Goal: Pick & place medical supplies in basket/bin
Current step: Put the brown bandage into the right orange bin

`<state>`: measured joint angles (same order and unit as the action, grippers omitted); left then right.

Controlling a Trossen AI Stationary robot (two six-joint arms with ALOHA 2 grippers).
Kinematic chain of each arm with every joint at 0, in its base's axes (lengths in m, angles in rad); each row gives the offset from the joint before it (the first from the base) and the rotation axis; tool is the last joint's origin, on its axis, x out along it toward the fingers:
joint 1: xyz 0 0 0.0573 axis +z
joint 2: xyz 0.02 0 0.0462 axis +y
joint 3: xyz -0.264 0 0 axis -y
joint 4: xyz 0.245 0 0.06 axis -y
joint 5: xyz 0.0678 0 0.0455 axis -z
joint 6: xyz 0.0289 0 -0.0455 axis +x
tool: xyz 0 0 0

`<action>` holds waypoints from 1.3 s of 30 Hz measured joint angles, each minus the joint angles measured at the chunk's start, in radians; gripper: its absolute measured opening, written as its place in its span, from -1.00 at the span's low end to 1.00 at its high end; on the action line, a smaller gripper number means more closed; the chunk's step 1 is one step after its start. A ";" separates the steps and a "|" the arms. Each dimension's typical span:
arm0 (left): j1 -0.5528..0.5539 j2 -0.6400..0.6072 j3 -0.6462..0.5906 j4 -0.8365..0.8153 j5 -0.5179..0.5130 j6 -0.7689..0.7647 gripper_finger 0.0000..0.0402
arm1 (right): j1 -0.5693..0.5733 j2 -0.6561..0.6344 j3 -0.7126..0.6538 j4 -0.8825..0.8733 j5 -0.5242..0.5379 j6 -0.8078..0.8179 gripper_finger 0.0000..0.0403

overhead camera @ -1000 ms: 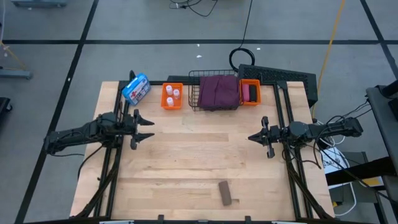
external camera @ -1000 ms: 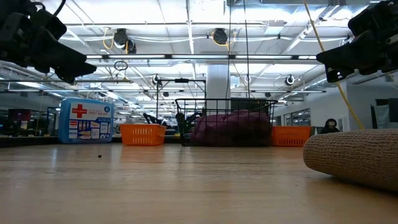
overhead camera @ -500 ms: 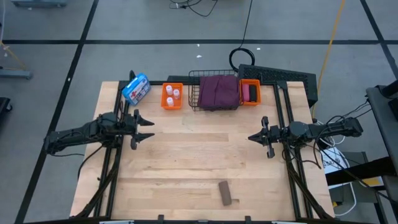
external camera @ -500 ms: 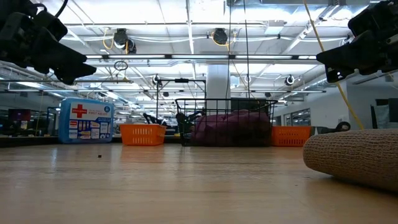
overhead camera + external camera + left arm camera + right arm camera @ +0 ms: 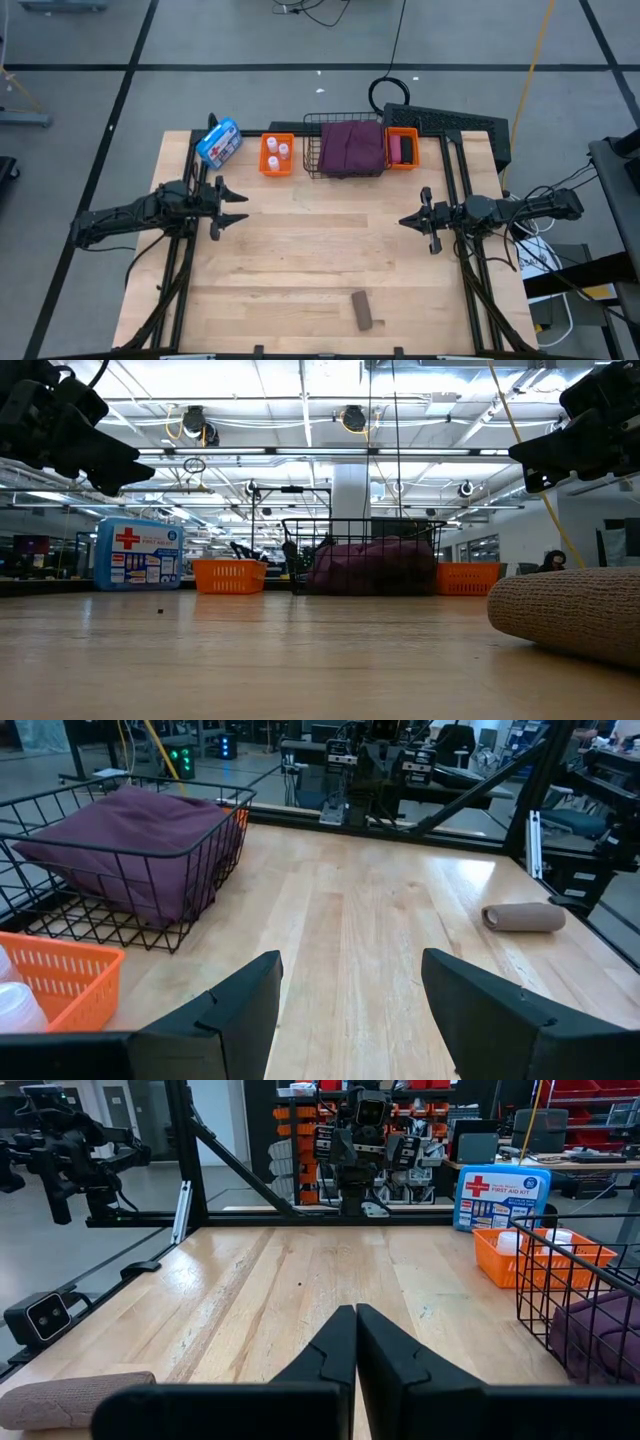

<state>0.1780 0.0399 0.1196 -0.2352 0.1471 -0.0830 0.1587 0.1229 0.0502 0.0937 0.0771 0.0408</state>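
Along the counter's [image 5: 300, 260] far edge sit the containers: a wire basket [image 5: 312, 150] holding the folded maroon cloth [image 5: 351, 147], an orange bin [image 5: 266, 158] with white vials [image 5: 278, 154], and a second orange bin [image 5: 410, 150] with a pink roll [image 5: 394, 150]. One brown roll [image 5: 363, 310] lies alone near the near edge, probably the last item to collect. The left claw [image 5: 234, 208] hovers wide and empty by the left edge; the right claw [image 5: 404, 221] hovers closed and empty by the right edge, neither reaching.
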 joint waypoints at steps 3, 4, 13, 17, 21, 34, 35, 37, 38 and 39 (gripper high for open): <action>0.000 0.000 0.000 0.000 0.000 0.000 0.25 | 0.000 0.000 0.000 0.000 0.000 0.000 -1.00; 0.000 0.000 0.000 0.000 0.000 0.000 0.25 | 0.000 0.000 0.000 0.000 0.000 0.000 -1.00; 0.000 0.000 0.000 0.000 0.000 0.000 0.25 | 0.000 0.001 0.000 0.108 -0.025 -0.069 -1.00; 0.000 0.000 0.000 0.000 0.000 0.000 0.25 | 0.001 0.002 0.000 0.300 -0.057 0.079 -1.00; 0.000 0.000 0.000 0.000 0.000 -0.002 0.25 | 0.001 0.003 0.000 0.450 -0.052 0.164 -1.00; 0.000 0.000 0.000 0.000 0.000 -0.003 0.25 | 0.000 0.065 0.000 0.468 0.120 0.322 -1.00; 0.000 0.000 0.000 0.000 0.000 -0.003 0.25 | 0.000 0.090 0.000 0.485 0.094 0.352 -1.00; 0.000 0.000 0.000 0.000 0.000 -0.003 0.25 | 0.006 0.160 0.000 0.569 0.031 0.410 -1.00; 0.000 0.000 0.000 0.000 0.000 -0.003 0.25 | 0.016 0.205 0.000 0.638 0.016 0.432 -1.00; 0.000 0.000 0.000 0.000 0.000 -0.003 0.25 | 0.031 0.258 0.000 0.714 0.005 0.441 -1.00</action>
<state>0.1780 0.0399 0.1196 -0.2348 0.1474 -0.0864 0.1899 0.3812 0.0502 0.8078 0.0817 0.4815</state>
